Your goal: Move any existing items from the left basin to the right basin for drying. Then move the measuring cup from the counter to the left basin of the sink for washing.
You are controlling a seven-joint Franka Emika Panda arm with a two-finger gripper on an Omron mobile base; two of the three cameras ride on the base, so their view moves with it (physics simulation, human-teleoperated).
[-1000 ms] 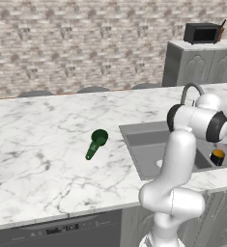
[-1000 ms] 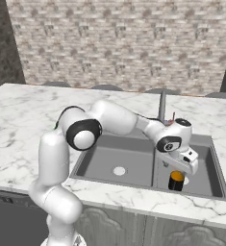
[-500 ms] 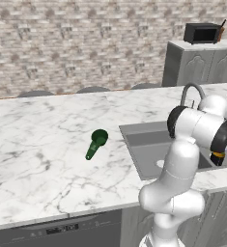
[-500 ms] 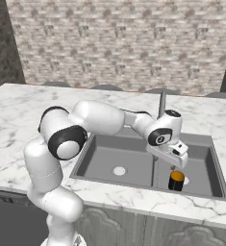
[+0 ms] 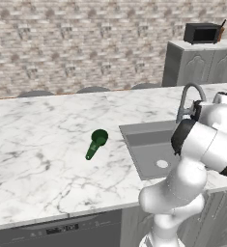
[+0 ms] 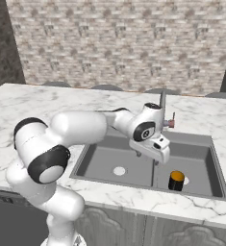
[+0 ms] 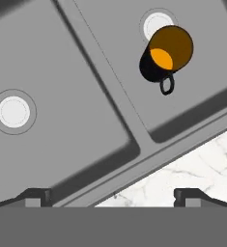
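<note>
Going left to right. Measuring cup (image 5: 96,144) lies flat on the counter (image 5: 37,159), well left of the sink, handle toward the near edge, untouched. So the second half of the task is not started, as far as I can judge.

Left basin (image 6: 117,161) holds nothing but its pale drain. Low divider next, then the right basin (image 6: 198,166), where the orange-and-black mug (image 6: 176,180) stands upright near the front wall, just beside the drain. In the hand view the mug (image 7: 165,54) sits next to the drain with its small loop handle pointing toward the bottom of the frame. First half looks done: the item is in the right basin for drying.

Gripper (image 6: 155,153) hangs above the sink about over the divider, apart from the mug, carrying nothing. In the hand view its two finger tips (image 7: 37,197) stand far apart at the bottom corners, so the pincer is wide and empty.

Left to do, by my read: swing the arm left across the counter to the measuring cup, pinch it, likely by the long handle, carry it right and set it in the left basin.
</note>
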